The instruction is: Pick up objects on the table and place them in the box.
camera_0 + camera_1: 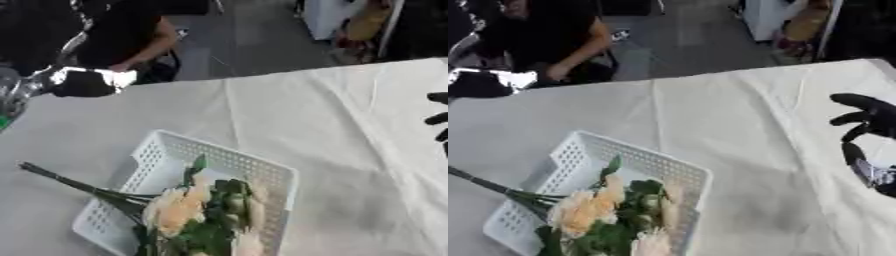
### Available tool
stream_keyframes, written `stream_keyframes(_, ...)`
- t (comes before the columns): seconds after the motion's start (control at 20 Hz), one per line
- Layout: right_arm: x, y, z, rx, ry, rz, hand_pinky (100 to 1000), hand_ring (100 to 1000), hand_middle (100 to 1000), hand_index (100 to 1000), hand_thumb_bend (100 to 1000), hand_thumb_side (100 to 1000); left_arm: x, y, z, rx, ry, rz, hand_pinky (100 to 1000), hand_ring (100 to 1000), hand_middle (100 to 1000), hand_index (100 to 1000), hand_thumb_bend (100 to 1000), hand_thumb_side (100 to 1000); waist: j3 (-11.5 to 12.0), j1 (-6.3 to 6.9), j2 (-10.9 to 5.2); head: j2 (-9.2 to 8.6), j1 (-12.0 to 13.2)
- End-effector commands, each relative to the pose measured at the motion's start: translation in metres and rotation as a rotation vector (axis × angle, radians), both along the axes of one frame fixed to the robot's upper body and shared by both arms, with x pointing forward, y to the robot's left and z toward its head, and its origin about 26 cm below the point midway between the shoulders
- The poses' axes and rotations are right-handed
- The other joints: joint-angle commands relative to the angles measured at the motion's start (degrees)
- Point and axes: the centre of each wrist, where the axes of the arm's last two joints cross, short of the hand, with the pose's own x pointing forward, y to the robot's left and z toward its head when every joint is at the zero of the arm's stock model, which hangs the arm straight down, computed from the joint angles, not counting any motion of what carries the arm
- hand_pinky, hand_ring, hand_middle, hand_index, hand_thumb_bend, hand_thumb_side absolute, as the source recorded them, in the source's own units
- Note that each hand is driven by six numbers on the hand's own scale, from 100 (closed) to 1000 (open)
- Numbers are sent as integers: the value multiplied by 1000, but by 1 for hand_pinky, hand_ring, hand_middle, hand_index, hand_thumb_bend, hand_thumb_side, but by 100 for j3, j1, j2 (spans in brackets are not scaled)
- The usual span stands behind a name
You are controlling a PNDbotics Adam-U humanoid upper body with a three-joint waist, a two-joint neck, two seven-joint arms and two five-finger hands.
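— White cloth covers the table (350, 150), and nearest us sits the white perforated box (262, 172). What's in it?

— A bunch of artificial flowers (197, 212), peach blooms and green leaves inside, dark stems sticking out over the left wall onto the cloth.

— So that item looks placed. And the hands?

— The right hand (872, 120) hangs at the right edge, black fingers spread and relaxed, holding nothing. The left hand is visible at the upper left, at the end of a shiny arm.

— Anything left to pick?

— None that I can make out on the cloth. I'd look over the far table before reaching, and keep clear of the stems so the box isn't dragged.
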Motion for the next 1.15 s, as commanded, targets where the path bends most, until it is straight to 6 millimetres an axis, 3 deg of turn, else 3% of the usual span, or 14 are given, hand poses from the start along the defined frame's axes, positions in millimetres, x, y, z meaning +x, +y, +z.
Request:
stream_keyframes(0.05,0,-3,9,-21,-22,-2,669,824,980,1000,100,279,-2,-3,-5,-421,93,-359,376,537,649,825,490,939,-5,-24,-71,-40,-24)
stream_keyframes(0.1,0,-3,9,-21,-21,-1,669,823,980,1000,100,280,-3,-4,-11,-541,179,-473,352,522,641,815,482,957,-8,-20,-71,-33,-23)
stream_keyframes(0.15,0,-3,9,-21,-20,-2,669,823,980,1000,100,280,-4,-3,-14,-639,259,-574,312,485,570,765,417,1000,-4,-17,-72,-25,-27)
stream_keyframes(0.2,0,-3,9,-21,-20,-2,669,823,980,1000,100,281,-5,-1,-16,-715,345,-664,285,473,580,777,282,1000,2,-14,-73,-10,-28)
stream_keyframes(0.35,0,-5,9,-21,-18,-9,669,823,980,1000,100,281,-10,10,-19,-809,547,-814,243,431,523,734,115,1000,37,-10,-79,32,-49)
stream_keyframes(0.55,0,-6,7,-24,-12,-14,669,823,979,1000,100,278,-16,19,-33,-777,793,-839,249,431,528,735,100,1000,71,-14,-97,151,-34)
stream_keyframes(0.7,0,-5,7,-27,-11,-7,669,823,979,1000,100,277,-16,14,-42,-763,901,-806,289,458,549,751,100,1000,50,-23,-105,194,19)
stream_keyframes(1.15,2,-1,7,-18,-16,10,669,824,980,1000,100,275,-9,-19,-60,-642,975,-745,346,474,557,746,100,1000,-42,-73,-66,270,140)
